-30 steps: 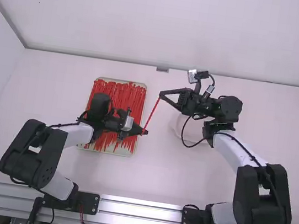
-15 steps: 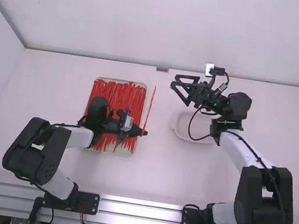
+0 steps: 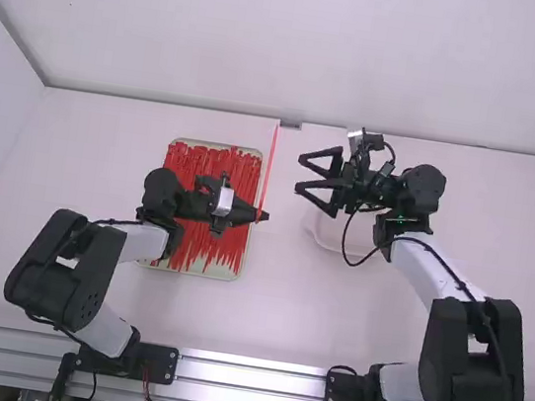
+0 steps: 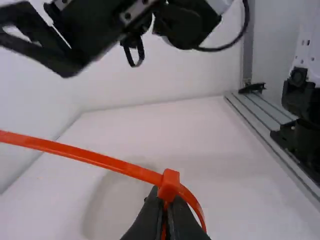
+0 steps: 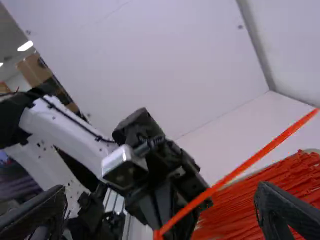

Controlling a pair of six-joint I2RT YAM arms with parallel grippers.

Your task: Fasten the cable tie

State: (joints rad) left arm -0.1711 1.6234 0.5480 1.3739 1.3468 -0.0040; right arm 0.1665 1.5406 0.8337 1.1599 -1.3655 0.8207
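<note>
Left black two-finger gripper (image 3: 253, 216) clamped on the head end of a thin red plastic cable tie (image 3: 268, 171), strap standing up over the edge of a tan tray (image 3: 222, 273) heaped with loose red ties (image 3: 202, 166), right black gripper (image 3: 304, 174) spread wide near the strap, apart from it.

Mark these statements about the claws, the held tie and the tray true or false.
1. The left claw is shut on a red cable tie. True.
2. The right claw grips the tie's free end. False: it is open and apart from the tie.
3. The tray holds a pile of spare ties. True.
4. The left claw holds the tie by its thin tip. False: it grips right at the square head.
</note>
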